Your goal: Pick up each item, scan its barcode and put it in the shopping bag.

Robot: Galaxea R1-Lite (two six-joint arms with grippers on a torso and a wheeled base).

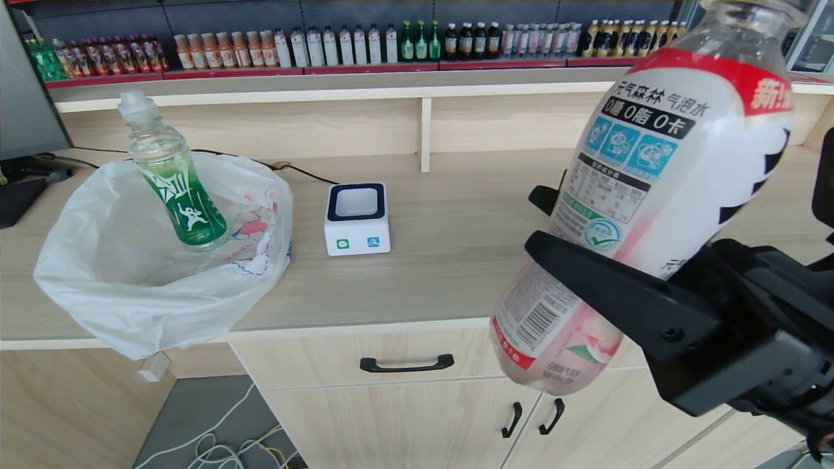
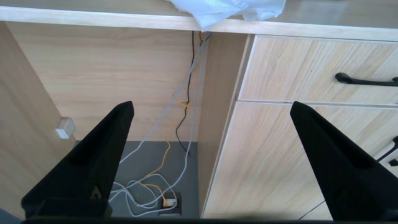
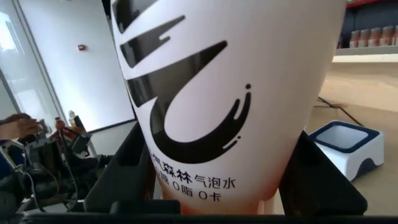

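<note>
A white and pink sparkling-water bottle (image 1: 651, 195) hangs tilted, high above the counter's right end. My right gripper (image 1: 550, 225) is shut on its lower half, and the barcode faces left. In the right wrist view the bottle (image 3: 230, 93) sits between the right gripper's (image 3: 224, 174) fingers. The white scanner (image 1: 357, 218) with a dark blue rim stands at mid-counter, well left of the bottle. The white shopping bag (image 1: 117, 273) lies open at the counter's left end, with a green bottle (image 1: 179, 185) leaning inside. My left gripper (image 2: 211, 109) is open, low beside the cabinet under the bag.
A dark monitor (image 1: 26, 85) stands at the far left with a cable running behind the bag. A wooden divider post (image 1: 425, 133) rises behind the scanner. Shelves of bottles (image 1: 391, 42) line the back. Drawers with black handles (image 1: 407, 363) sit below the counter; cables (image 2: 155, 186) lie on the floor.
</note>
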